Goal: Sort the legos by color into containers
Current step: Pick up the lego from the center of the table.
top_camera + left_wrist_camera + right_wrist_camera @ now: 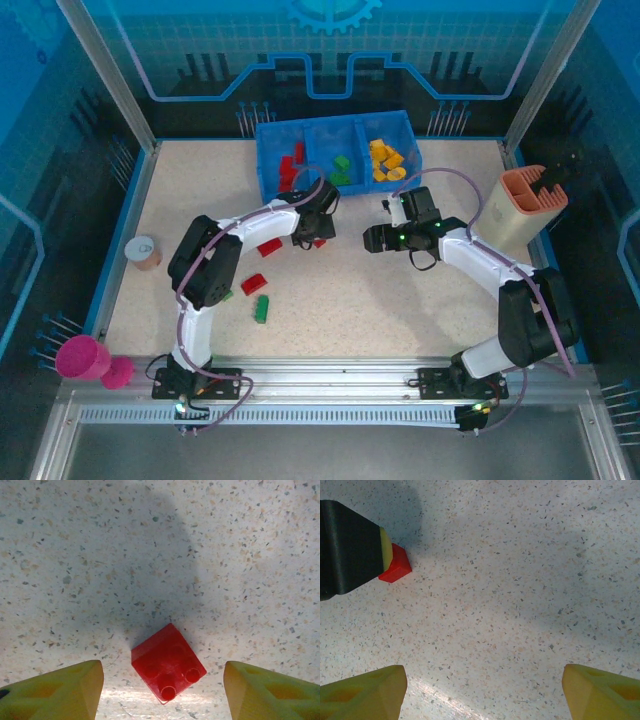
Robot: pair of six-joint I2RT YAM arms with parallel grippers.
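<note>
My left gripper (pixel 318 228) (pixel 163 682) is open and low over the table. A red lego (pixel 167 666) lies between its yellow fingertips, touching neither. In the right wrist view that red lego (pixel 396 565) pokes out beside the left arm's black finger (pixel 347 550). My right gripper (pixel 372 238) (pixel 482 690) is open over bare table, holding nothing. The blue tray (pixel 264 150) at the back has red legos (pixel 290 165) in its left container, green legos (pixel 342 166) in the middle one and orange-yellow legos (pixel 385 160) in the right one.
Loose on the table left of centre are a red brick (pixel 270 246), another red brick (pixel 253 283) and a green brick (pixel 261 308). A salmon-and-beige holder (pixel 530 205) stands at the right, a small can (pixel 145 252) at the left, and a pink cup (pixel 85 357) at the near left corner.
</note>
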